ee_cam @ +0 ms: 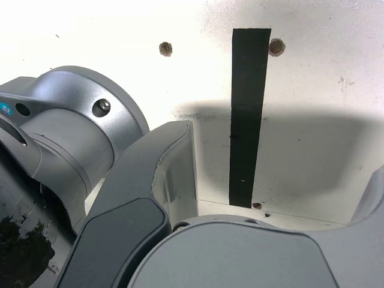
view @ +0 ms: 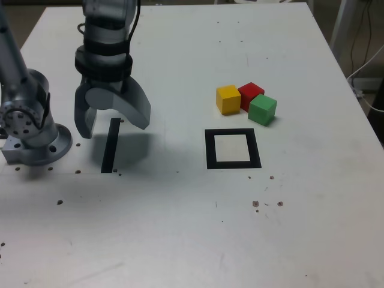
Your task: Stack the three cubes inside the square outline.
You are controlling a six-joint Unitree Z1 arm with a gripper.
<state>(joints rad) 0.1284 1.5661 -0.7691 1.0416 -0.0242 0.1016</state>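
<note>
Overhead, the arm (view: 107,45) hangs pointing down, its fingers (view: 85,114) spread wide above the black strip (view: 111,146).

Red cube (view: 251,96) blocked between yellow (view: 228,100), green (view: 263,110).

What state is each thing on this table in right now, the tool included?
Tool: open, holding nothing
Yellow cube: on the table, not stacked
Red cube: on the table, not stacked
Green cube: on the table, not stacked
Square outline: no cube inside
</note>
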